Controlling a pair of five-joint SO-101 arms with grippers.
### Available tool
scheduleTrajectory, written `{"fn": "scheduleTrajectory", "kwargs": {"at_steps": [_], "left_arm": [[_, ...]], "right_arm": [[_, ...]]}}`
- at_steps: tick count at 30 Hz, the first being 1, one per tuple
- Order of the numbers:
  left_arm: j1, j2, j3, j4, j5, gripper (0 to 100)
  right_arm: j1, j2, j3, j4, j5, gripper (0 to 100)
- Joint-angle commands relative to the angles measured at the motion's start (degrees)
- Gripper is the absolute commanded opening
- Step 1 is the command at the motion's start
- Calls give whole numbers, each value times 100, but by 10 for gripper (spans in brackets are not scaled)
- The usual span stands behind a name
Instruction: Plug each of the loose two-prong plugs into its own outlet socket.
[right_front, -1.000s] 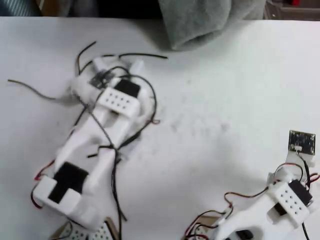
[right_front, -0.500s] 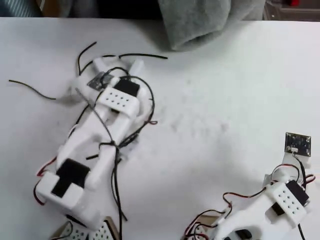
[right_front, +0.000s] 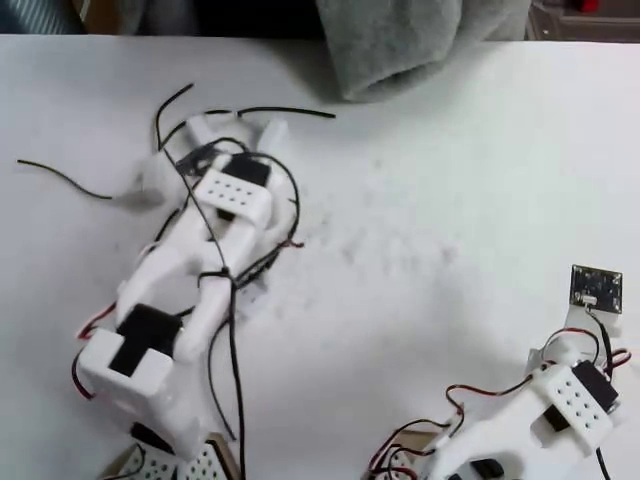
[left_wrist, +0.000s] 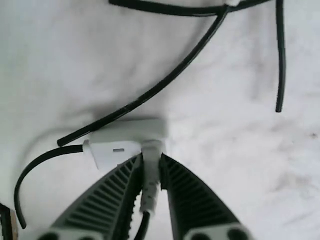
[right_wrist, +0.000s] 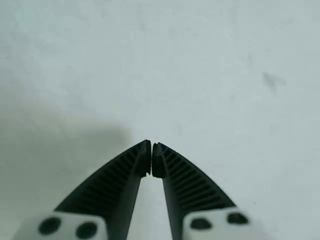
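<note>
Left arm (right_front: 180, 270) lies among the black cords (right_front: 232, 330), left of table centre. Left gripper (left_wrist: 151, 161) is clamped on the neck of a white plug (left_wrist: 125, 140) lying on the table (left_wrist: 240, 165). Right gripper (right_wrist: 151, 157), near right corner: fingers pressed together above the table.

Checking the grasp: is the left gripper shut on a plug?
Shut: the left gripper pinches the white plug between its fingers.
</note>
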Motion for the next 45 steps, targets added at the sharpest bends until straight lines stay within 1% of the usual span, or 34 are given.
{"fn": "scheduleTrajectory", "kwargs": {"at_steps": [1, 5, 8, 10, 12, 14, 16, 20, 24, 28, 33, 35, 36, 38, 40, 43, 45], "left_arm": [[4, 444, -44, -132, -1055, 27], [-189, 1341, -308, -220, -2857, 28], [-426, 1912, -853, 97, -4246, 28], [-514, 2176, -1319, 527, -4563, 28], [-576, 2316, -1802, 1134, -4818, 38], [-549, 2343, -2207, 1697, -5099, 72], [-541, 2308, -2488, 2084, -5266, 106], [-567, 1947, -2585, 2127, -5424, 151], [-585, 1174, -2593, 1952, -5618, 186], [-593, 277, -2593, 1943, -6171, 235], [-655, -690, -2567, 1987, -7341, 310], [-778, -980, -2549, 1996, -8123, 328], [-892, -1095, -2541, 2048, -8624, 336], [-1182, -1270, -2541, 2101, -9626, 347], [-1508, -1420, -2585, 2110, -10356, 352], [-1938, -1798, -2593, 2066, -11015, 348], [-2114, -2097, -2549, 2084, -11262, 347]], "right_arm": [[66, -145, -35, -84, 44, 19], [66, -145, -35, -84, 44, 19], [84, -145, -35, -84, 44, 19], [180, -145, -35, -84, 62, 19], [233, -145, -35, -84, 255, 19], [259, -145, -35, -84, 334, 19], [259, -145, -35, -84, 334, 19], [259, -145, -35, -84, 316, 19], [259, -145, -35, -84, 334, 19], [259, -145, -35, -84, 352, 19], [259, -145, -35, -84, 360, 19], [259, -145, -35, -84, 360, 19], [259, -145, -35, -84, 360, 19], [259, -145, -44, -84, 369, 19], [259, -145, -44, -84, 369, 19], [277, -145, -44, -84, 369, 19], [347, -145, -70, -84, 369, 19]]}}
